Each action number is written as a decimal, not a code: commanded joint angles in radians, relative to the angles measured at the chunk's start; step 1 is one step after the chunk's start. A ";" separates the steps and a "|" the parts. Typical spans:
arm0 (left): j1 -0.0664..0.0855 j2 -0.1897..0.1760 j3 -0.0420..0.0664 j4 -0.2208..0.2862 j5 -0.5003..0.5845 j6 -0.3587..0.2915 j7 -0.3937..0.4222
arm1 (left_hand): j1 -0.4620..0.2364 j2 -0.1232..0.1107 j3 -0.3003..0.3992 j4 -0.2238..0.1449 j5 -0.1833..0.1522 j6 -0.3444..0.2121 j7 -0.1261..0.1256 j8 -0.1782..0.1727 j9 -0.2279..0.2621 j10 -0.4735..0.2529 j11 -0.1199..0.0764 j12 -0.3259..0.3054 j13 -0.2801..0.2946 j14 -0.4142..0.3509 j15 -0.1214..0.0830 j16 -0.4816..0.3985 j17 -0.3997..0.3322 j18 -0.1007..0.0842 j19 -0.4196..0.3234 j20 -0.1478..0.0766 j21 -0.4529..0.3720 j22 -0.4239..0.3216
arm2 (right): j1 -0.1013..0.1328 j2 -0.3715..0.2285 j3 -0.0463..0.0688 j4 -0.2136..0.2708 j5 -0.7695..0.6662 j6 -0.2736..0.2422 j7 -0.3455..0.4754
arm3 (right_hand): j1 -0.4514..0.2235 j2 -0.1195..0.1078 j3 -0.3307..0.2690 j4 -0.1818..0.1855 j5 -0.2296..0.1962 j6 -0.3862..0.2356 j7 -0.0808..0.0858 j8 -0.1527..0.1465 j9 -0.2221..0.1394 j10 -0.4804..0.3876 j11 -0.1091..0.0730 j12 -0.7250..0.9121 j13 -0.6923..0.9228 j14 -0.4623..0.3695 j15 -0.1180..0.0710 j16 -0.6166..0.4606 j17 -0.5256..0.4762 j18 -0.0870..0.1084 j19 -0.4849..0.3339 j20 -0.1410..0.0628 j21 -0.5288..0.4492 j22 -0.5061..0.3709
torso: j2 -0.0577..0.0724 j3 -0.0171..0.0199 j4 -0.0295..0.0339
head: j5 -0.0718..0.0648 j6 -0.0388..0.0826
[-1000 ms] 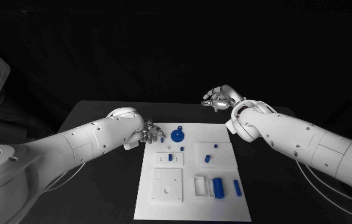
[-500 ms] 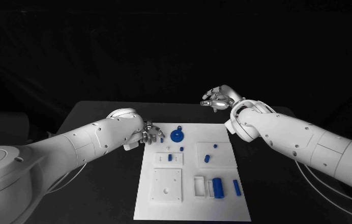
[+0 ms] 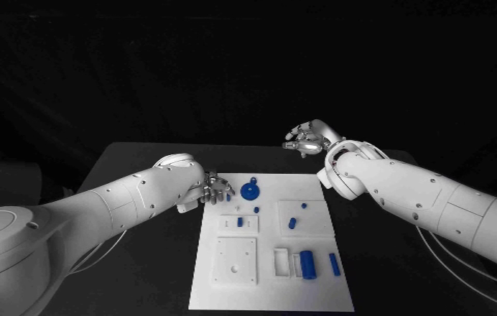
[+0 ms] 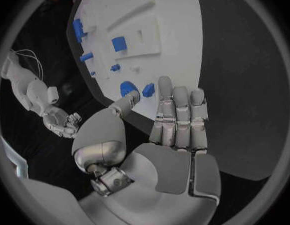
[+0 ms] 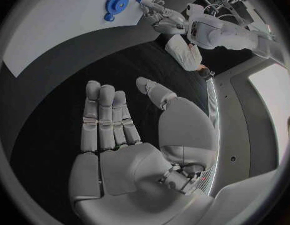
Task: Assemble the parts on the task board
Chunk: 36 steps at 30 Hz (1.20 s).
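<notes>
The task board (image 3: 271, 244) is a white plate that lies in the middle of the black table (image 3: 135, 165), with its long side running from the near edge toward the far edge. On it, near the far left corner, lies a round blue gear-like part (image 3: 251, 189) with a small handle-like tip. A little nearer to the robot a small blue peg (image 3: 240, 222) stands in a raised white block (image 3: 239, 224) on the left half of the board, and another small blue piece (image 3: 293, 223) lies on a white block (image 3: 302, 217) on the right half. Close to the near right corner a blue cylinder (image 3: 307, 265) lies beside a white holder (image 3: 281, 262), and a thinner blue bar (image 3: 335, 263) lies just beside it, toward the right edge of the board. A larger white square plate (image 3: 236, 261) with a small hole sits on the near left part. The left hand (image 3: 215, 188) is at the far left corner of the board, just beside the gear-like part; in the left wrist view its fingers (image 4: 181, 116) are straight and together, the thumb is spread to the side, and nothing is in the palm. A small blue piece (image 4: 148, 89) shows just past the fingertips, and I cannot tell if a fingertip touches it. The right hand (image 3: 307, 138) is beyond the far right corner of the board, well apart from the parts; in the right wrist view its fingers (image 5: 105, 117) are also stretched out with the thumb apart, and it holds nothing.
</notes>
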<state>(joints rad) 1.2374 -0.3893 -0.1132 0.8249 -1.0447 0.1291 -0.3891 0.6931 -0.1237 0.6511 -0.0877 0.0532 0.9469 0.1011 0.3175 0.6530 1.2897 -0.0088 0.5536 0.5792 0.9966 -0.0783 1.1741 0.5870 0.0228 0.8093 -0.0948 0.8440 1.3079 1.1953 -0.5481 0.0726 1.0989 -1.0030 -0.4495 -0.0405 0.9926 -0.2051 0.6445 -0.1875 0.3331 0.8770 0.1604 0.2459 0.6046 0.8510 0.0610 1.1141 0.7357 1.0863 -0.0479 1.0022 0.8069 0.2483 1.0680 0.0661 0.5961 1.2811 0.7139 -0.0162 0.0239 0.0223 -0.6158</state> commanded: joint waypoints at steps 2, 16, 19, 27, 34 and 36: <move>-0.006 0.006 -0.001 -0.001 0.011 0.010 0.015 | 0.005 0.028 0.001 -0.016 -0.005 -0.003 -0.002 -0.001 -0.001 -0.007 -0.003 0.007 0.002 -0.005 0.001 0.005 -0.002 -0.001 -0.008 -0.078 -0.001 0.020 | 0.000 0.000 0.001 0.001 -0.011 0.012 0.002 | -0.006 0.001 -0.006 -0.002 0.006 -0.001 0.006 -0.006 0.002 -0.007 -0.003 0.006 -0.001 0.001 0.003 -0.006 -0.001 0.014 0.004 0.000 -0.003 0.001 | 0.000 -0.0002 0.0002 | -0.002 0.000; -0.014 0.017 -0.001 -0.019 0.024 -0.001 0.027 | 0.079 0.108 0.021 -0.085 -0.005 -0.001 -0.002 0.003 0.001 -0.007 -0.002 0.011 0.001 -0.005 0.001 0.010 -0.007 -0.002 -0.007 -0.077 0.006 0.020 | 0.000 0.001 0.001 0.003 -0.013 0.014 0.001 | -0.005 0.001 -0.006 -0.002 0.006 -0.001 0.006 -0.006 0.002 -0.007 -0.003 0.007 -0.002 0.001 0.003 -0.006 -0.001 0.014 0.004 0.000 -0.004 0.002 | 0.000 -0.0001 0.0008 | -0.003 -0.001; -0.014 0.017 -0.001 -0.021 0.027 -0.006 0.030 | 0.086 0.118 0.020 -0.091 -0.005 -0.001 -0.002 0.003 0.002 -0.006 -0.002 0.012 0.000 -0.004 0.002 0.010 -0.007 -0.003 -0.007 -0.076 0.006 0.020 | 0.000 0.001 0.001 0.003 -0.013 0.015 0.001 | -0.005 0.001 -0.006 -0.002 0.006 -0.001 0.006 -0.006 0.002 -0.007 -0.003 0.007 -0.002 0.001 0.003 -0.005 -0.001 0.014 0.004 0.000 -0.004 0.002 | 0.000 -0.0002 0.0014 | -0.003 0.000; -0.014 0.017 -0.001 -0.021 0.034 -0.011 0.036 | 0.101 0.141 0.019 -0.108 -0.005 0.007 -0.005 0.008 0.003 -0.001 -0.005 0.015 0.000 0.000 0.001 0.014 -0.009 -0.003 -0.005 -0.077 0.009 0.020 | 0.000 0.001 0.001 0.002 -0.013 0.018 0.000 | -0.005 0.002 -0.006 -0.002 0.006 -0.001 0.006 -0.006 0.002 -0.007 -0.003 0.008 -0.003 0.001 0.003 -0.005 -0.001 0.014 0.004 0.000 -0.004 0.003 | 0.000 -0.0010 0.0010 | -0.003 -0.001; -0.014 0.010 -0.001 -0.014 0.044 -0.033 0.048 | 0.132 0.181 0.026 -0.137 -0.004 0.055 -0.019 0.033 0.012 0.018 -0.017 0.022 0.000 0.013 -0.005 0.022 -0.010 -0.001 0.005 -0.081 0.015 0.020 | 0.000 0.000 0.001 0.001 -0.013 0.019 0.000 | -0.005 0.002 -0.007 -0.002 0.006 -0.001 0.006 -0.006 0.002 -0.007 -0.003 0.008 -0.003 0.001 0.003 -0.005 -0.001 0.014 0.005 0.000 -0.004 0.003 | 0.000 -0.0007 0.0008 | -0.002 -0.002; -0.014 0.005 -0.001 -0.008 0.049 -0.043 0.050 | 0.141 0.192 0.029 -0.146 -0.004 0.072 -0.025 0.042 0.014 0.025 -0.022 0.024 -0.001 0.019 -0.008 0.024 -0.010 0.000 0.011 -0.083 0.018 0.020 | 0.000 0.000 0.001 0.000 -0.013 0.019 0.000 | -0.005 0.002 -0.007 -0.002 0.006 -0.001 0.006 -0.006 0.002 -0.007 -0.003 0.008 -0.004 0.001 0.003 -0.005 -0.001 0.014 0.005 0.000 -0.005 0.003 | 0.000 -0.0006 0.0012 | -0.002 -0.002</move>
<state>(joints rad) 1.2280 -0.3830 -0.1124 0.8126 -1.0088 0.1056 -0.3509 0.8321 0.0531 0.6813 -0.2314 0.0527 1.0133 0.0774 0.3545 0.6644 1.3096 -0.0328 0.5755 0.5788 1.0127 -0.0862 1.1958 0.5774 0.0229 0.8141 -0.0945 0.8598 1.3074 1.1953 -0.5478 0.0726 1.0991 -1.0054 -0.4442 -0.0432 0.9927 -0.2051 0.6417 -0.1903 0.3331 0.8780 0.1587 0.2459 0.6054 0.8491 0.0588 1.1180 0.7338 1.0863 -0.0480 1.0022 0.8069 0.2466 1.0681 0.0661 0.5961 1.2828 0.7135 -0.0169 0.0248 0.0198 -0.6173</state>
